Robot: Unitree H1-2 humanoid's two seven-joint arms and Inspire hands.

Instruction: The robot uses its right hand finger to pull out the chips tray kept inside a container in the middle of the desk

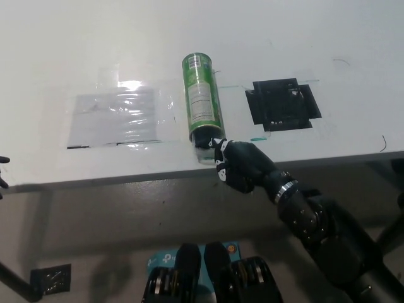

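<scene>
Touching tray [208,153] (curled): R hand [242,165]

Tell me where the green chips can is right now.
In the head view, the green chips can lies on its side mid-desk, between the clear plastic sheet and the black square, with the right hand at its open near end.

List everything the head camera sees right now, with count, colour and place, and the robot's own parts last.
Chips container: one, green, lying on its side mid-desk, open end at the near edge.
Clear tray: one, transparent, sticking out of the open end.
Plastic sheet: one, clear, taped flat left of the container.
Black patch: one, black, flat on the desk right of the container.
Desk: one, white.
Right hand: black, at the tray's mouth.
Left hand: only a sliver at the left edge.
</scene>
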